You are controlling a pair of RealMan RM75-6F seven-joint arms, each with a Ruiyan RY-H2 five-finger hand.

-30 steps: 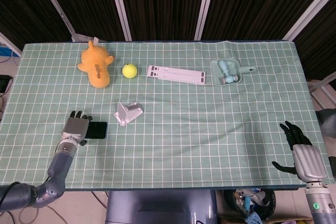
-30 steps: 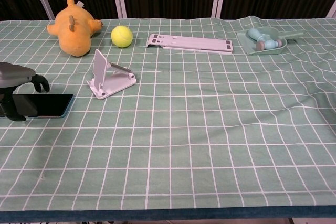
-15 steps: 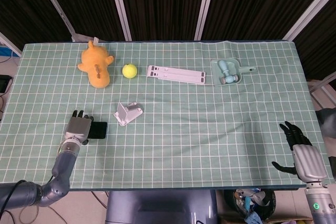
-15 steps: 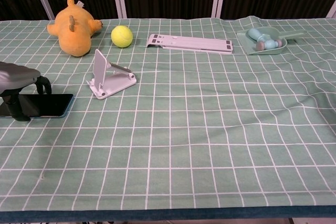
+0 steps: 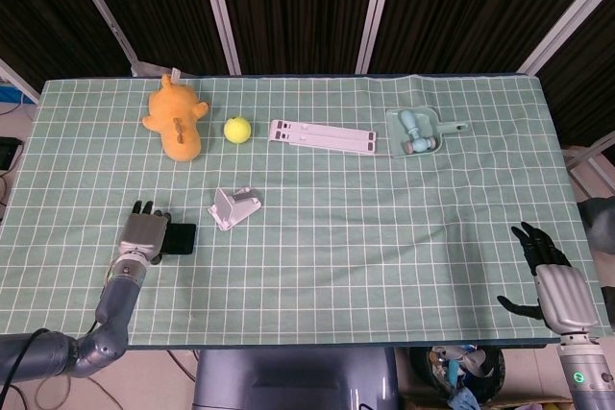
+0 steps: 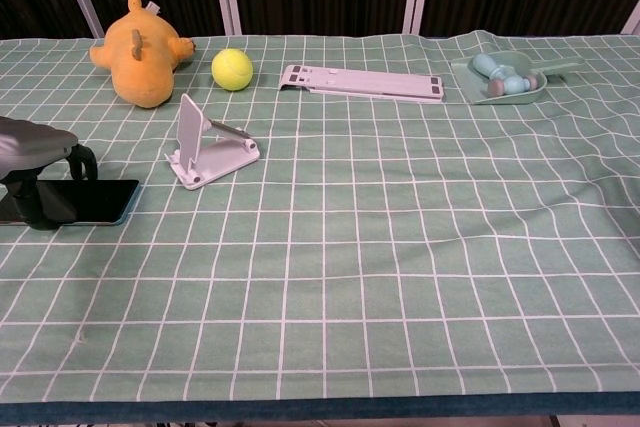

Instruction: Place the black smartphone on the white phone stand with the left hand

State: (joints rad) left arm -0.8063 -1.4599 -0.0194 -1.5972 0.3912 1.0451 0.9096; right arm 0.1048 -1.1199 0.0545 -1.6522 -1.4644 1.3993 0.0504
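- Straddling the phone's (image 6: 85, 201) left end, the left hand (image 5: 140, 234) sits low over it at the bench's (image 6: 400, 277) near-left part; dark fingers (image 6: 38, 209) reach down around the phone, but whether they grip it I cannot tell.
- The phone lies flat on the bench, long axis running left to right, its free end poking out from under the hand toward the stand (image 6: 208, 146).
- The stand sits just beyond and to the right of the phone, apart from it, its tilted back plate upright.
- The right hand (image 5: 553, 276) hangs at the bench's near-right edge, fingers spread and holding nothing, well apart from both; the left hand is clearly nearer.
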